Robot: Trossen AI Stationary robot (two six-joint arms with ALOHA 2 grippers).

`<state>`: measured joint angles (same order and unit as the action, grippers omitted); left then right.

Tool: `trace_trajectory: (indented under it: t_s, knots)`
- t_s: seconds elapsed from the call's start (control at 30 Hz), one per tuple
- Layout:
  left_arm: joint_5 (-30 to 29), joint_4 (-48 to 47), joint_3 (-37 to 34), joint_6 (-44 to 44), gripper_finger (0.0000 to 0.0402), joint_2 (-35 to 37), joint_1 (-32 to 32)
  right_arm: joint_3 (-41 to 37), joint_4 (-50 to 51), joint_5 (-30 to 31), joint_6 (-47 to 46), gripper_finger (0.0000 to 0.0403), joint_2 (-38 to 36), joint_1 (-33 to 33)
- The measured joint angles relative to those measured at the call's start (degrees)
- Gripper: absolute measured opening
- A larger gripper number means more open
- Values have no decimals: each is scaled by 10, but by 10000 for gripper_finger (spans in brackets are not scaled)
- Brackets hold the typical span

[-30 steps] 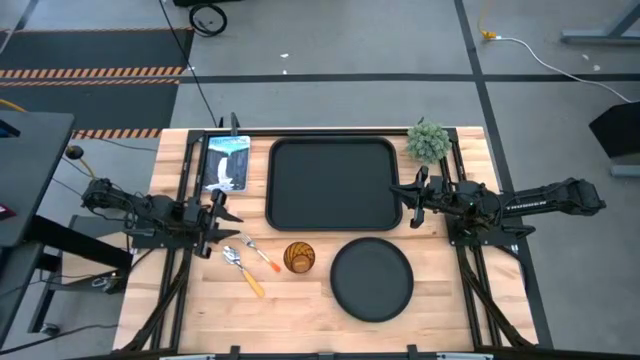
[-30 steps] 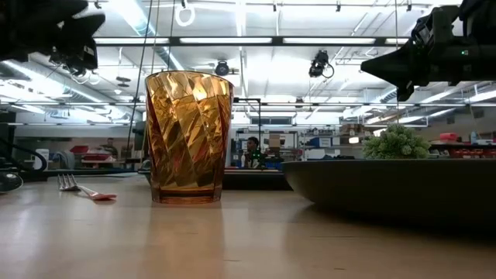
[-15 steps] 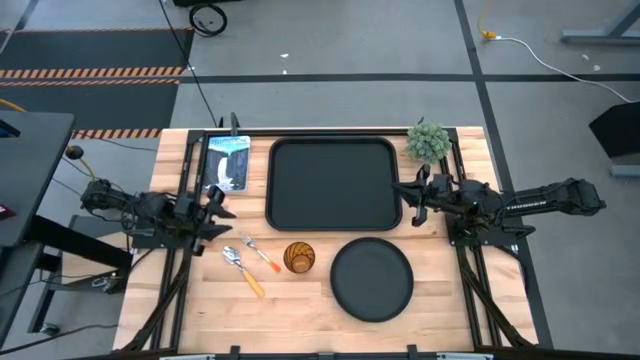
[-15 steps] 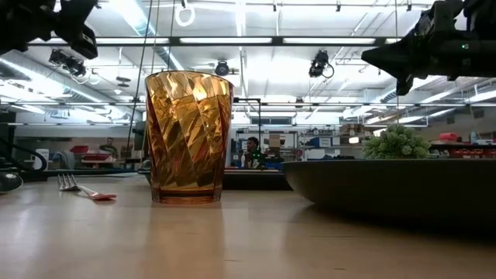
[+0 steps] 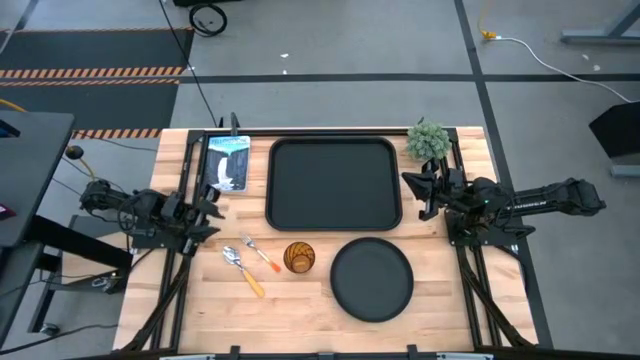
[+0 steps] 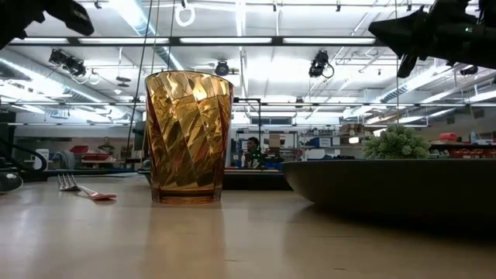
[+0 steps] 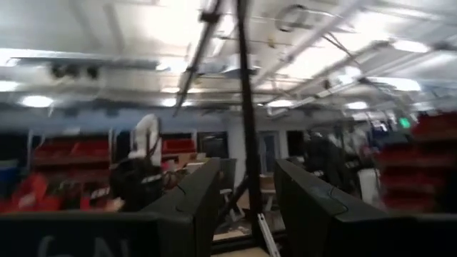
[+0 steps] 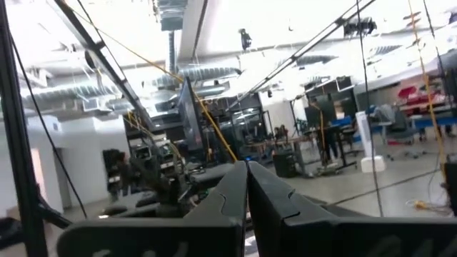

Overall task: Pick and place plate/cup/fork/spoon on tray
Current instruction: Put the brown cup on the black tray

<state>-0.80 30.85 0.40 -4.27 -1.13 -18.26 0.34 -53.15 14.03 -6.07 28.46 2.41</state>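
On our table (image 5: 440, 300), left gripper (image 5: 207, 207) hovers parted and empty beside the tray (image 5: 333, 184); right gripper (image 5: 424, 192) is closed, empty.

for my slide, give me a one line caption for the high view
Empty tray at table centre; plate, cup, fork and spoon wait in front.

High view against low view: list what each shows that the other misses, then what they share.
Only the high view shows the whole spoon, the whole empty tray, a blue-and-white flat item beside it, and both arms entire: the left hand open, the right hand shut. Only the low view shows the room behind the table, with a person far off. Both show the cup, the plate, the fork and the green plant.
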Motion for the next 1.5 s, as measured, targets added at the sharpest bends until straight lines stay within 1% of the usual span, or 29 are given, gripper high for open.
trace_trajectory:
  t_s: [0.1,0.2,0.23,0.3,0.37,0.43,0.53,0.67,0.8,0.87,0.93,1.0,1.07,1.23,1.3,1.37,1.43,1.5]
  knots:
    - [50,-2,0,-40,142,0,0,0,0,4,8,18,0,0]
    - [56,-5,0,-72,142,-5,1,0,1,31,20,17,0,0]
    - [43,-5,0,-80,142,-6,2,1,1,45,20,16,0,0]
    - [-2,-9,0,-88,142,-17,8,9,15,63,21,11,0,1]
    - [-56,-11,0,-81,142,-35,16,30,55,61,30,7,0,1]
    - [-90,-9,0,-52,142,-63,26,58,115,55,43,4,0,1]
    - [-100,5,0,-14,142,-119,38,107,219,52,53,6,2,1]
    - [-105,50,4,12,141,-209,47,175,326,22,62,16,1,-2]
    - [-144,56,38,34,141,-292,49,222,377,21,63,18,4,-5]
    - [-161,57,53,48,141,-326,50,230,398,21,63,16,8,-5]
    - [-192,49,69,80,141,-359,50,230,418,21,63,16,13,-5]
    - [-232,35,85,120,141,-384,50,230,441,21,57,16,21,-5]
    - [-256,8,104,168,141,-407,50,230,461,21,39,16,27,-7]
    - [-263,-108,164,303,141,-460,63,230,493,27,4,16,51,-21]
    - [-251,-169,194,348,141,-487,66,230,490,29,-6,16,64,-27]
    - [-230,-218,229,373,141,-517,66,230,489,29,-12,16,80,-34]
    - [-202,-251,265,384,141,-549,66,230,487,31,-13,16,94,-40]
    - [-168,-281,301,386,141,-581,66,230,486,46,-13,16,108,-45]
